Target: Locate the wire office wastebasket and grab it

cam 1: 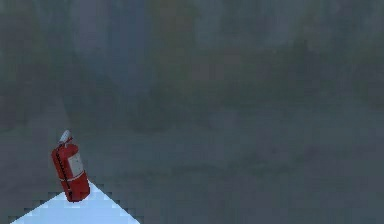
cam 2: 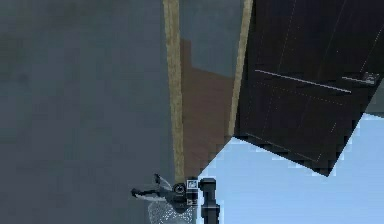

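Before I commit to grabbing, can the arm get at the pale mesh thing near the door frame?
Likely yes: the fingers are right at the mesh thing, nothing visibly between them; contact unclear.

Walls [cam 1: 220, 90] — dull grey; floor [cam 1: 80, 212] pale blue. Red fire extinguisher [cam 1: 70, 172] at the wall's foot. Dark door [cam 2: 310, 80] — beside a light wooden frame [cam 2: 173, 90].

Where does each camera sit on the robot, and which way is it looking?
Forward view: on the robot, looking ahead and a bit down at a grey wall, a red fire extinguisher and pale blue floor.
Arm side view: on the robot's body, looking out sideways at a wooden door frame and a dark door; the arm and jaws show at the bottom edge.
Shared: both show grey wall and pale blue floor.
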